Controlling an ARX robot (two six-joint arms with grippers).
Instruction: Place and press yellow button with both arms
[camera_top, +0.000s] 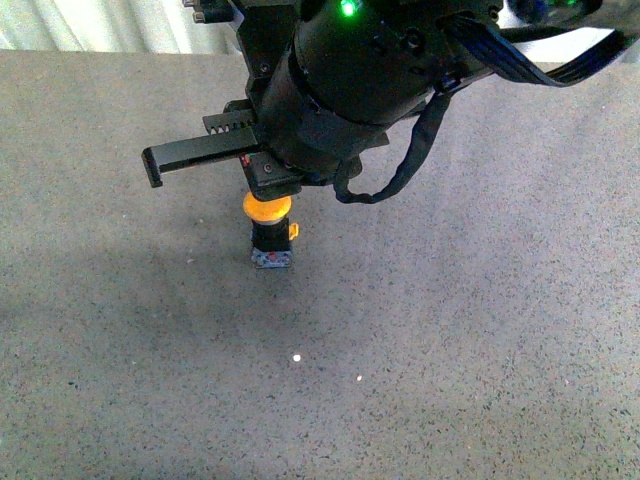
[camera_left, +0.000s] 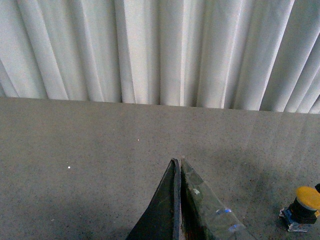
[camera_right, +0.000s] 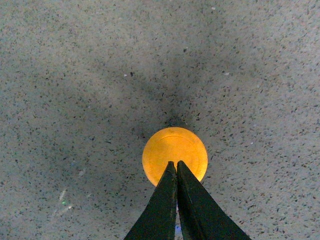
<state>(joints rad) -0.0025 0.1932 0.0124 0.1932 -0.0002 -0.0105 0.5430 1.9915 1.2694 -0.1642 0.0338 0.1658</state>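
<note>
The yellow button (camera_top: 268, 208) stands upright on the grey speckled table, with its black body, small yellow side tab and bluish-grey base below the cap. My right arm (camera_top: 350, 70) reaches down over it. My right gripper (camera_top: 268, 190) is shut, its tips right on top of the cap. From above, the right wrist view shows the round cap (camera_right: 175, 150) with the shut right gripper (camera_right: 176, 164) over its near half. My left gripper (camera_left: 177, 161) is shut and empty, low over the table, with the button (camera_left: 305, 202) off to its side. I do not see the left gripper in the front view.
The grey speckled table (camera_top: 450, 350) stretches all round the button. White pleated curtains (camera_left: 160, 50) hang beyond the table's far edge. A black cable loop (camera_top: 400, 175) hangs from my right arm beside the button.
</note>
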